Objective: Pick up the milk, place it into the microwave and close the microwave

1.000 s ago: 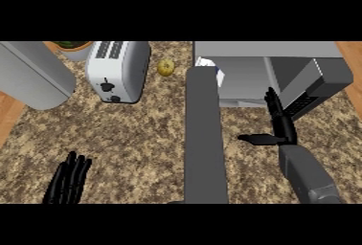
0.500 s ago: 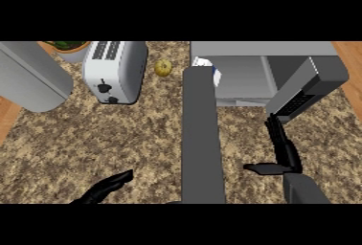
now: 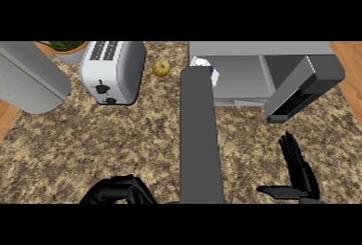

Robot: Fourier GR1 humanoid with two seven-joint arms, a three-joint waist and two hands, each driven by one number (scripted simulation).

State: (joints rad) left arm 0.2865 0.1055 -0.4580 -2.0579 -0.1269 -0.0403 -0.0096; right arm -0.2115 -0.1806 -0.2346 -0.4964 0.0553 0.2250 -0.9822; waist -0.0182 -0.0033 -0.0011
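Note:
The microwave (image 3: 262, 49) stands at the back right of the counter. Its grey door (image 3: 201, 143) is swung open and runs edge-on down the middle of the view. The white and blue milk carton (image 3: 205, 72) stands inside the cavity at its left side, half hidden behind the door's far end. My left hand (image 3: 117, 191) is low at the bottom edge, just left of the door and apart from it. My right hand (image 3: 305, 186) is open at the lower right, fingers straight and thumb out to the left, in front of the control panel (image 3: 304, 93) and holding nothing.
A white toaster (image 3: 113, 72) stands at the back left, with a small yellow fruit (image 3: 162, 68) beside it and a potted plant (image 3: 67, 48) behind. A large grey rounded object (image 3: 28, 79) lies at the far left. The counter ends at both sides.
My left hand has moved right along the bottom edge toward the open door. My right hand has drawn back from the microwave toward the lower edge. The door and milk have not moved.

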